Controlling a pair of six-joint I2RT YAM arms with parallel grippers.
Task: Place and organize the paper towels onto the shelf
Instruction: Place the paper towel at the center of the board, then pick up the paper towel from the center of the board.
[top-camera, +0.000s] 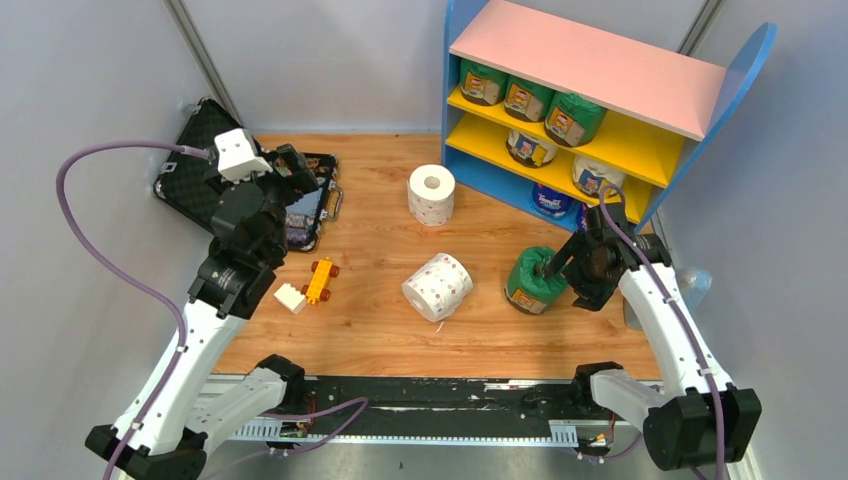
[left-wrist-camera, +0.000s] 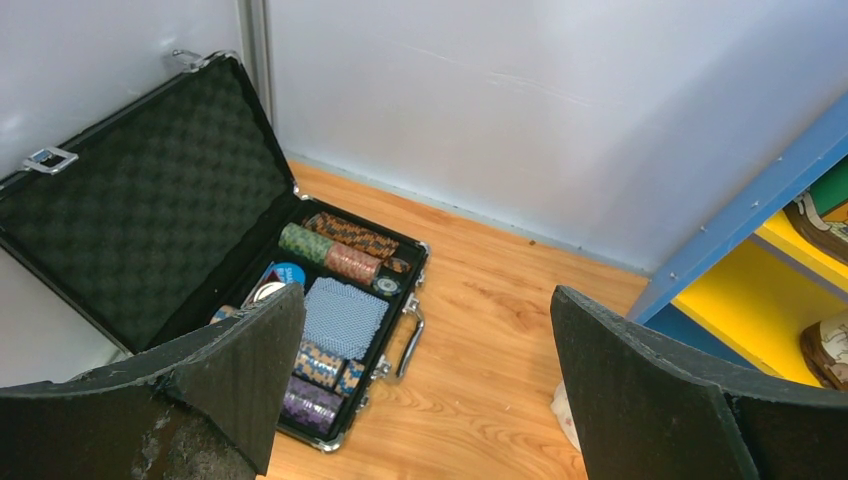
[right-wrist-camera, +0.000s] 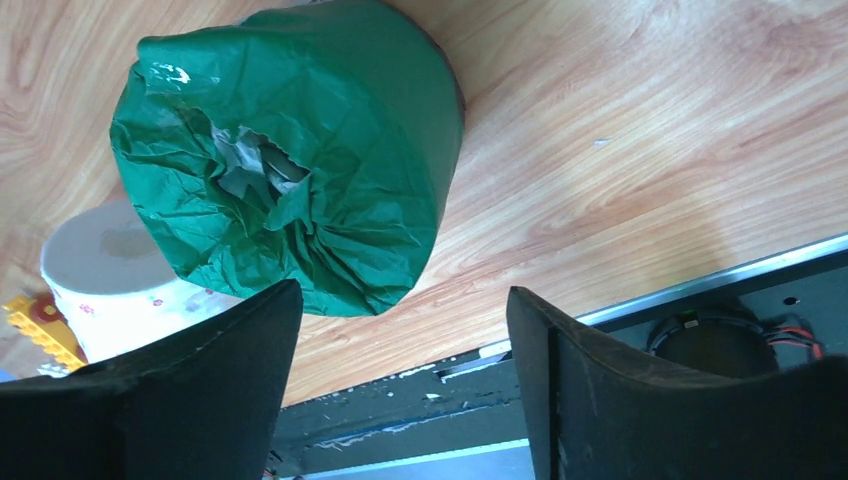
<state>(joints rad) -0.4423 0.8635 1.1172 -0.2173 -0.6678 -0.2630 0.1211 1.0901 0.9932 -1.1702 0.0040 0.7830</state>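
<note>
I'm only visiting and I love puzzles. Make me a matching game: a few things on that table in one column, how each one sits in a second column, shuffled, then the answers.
Things:
1. green roll
2. rear dotted roll
3. front dotted roll
4. black case

How it sits:
A. lying on its side
B. lid open
C. wrapped, standing upright
D. bare, standing upright, hole facing up

Pairs: 1-C, 2-D, 3-A, 4-B
</note>
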